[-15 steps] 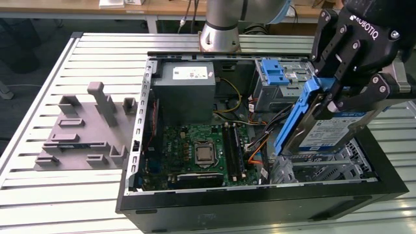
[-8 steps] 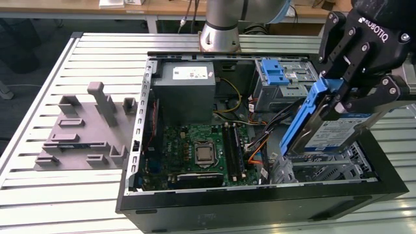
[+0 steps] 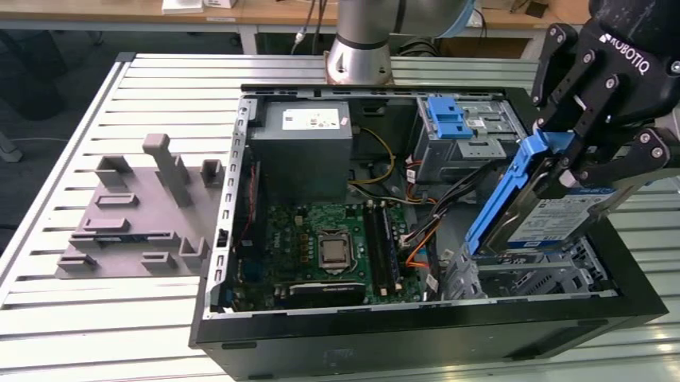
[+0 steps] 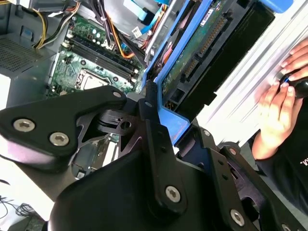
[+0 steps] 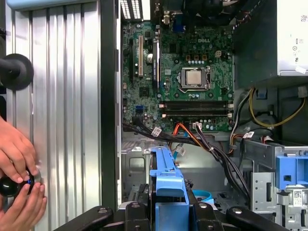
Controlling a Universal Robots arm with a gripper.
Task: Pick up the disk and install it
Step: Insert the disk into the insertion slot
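Gripper (image 5: 169, 214) fingers are clamped on the blue carrier of the disk (image 3: 558, 223). On the slatted table (image 3: 159, 95) stands the open computer case (image 3: 425, 342). The disk hangs on edge, tilted, over the case's end at the exterior view's right, apart from the grey power supply (image 3: 302, 131) and the green motherboard (image 3: 318, 247). A person's hands hold a black device at the table's edge.

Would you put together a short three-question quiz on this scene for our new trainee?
1. True or false: the gripper is shut on the disk.
2. The disk is: A) lying on the grey fixture; B) held tilted over the open computer case; C) flat on the motherboard.
3. Fill in: in the first wrist view, a person's hands are over the slatted ___, outside the case.
Key: 1 true; 2 B; 3 table.
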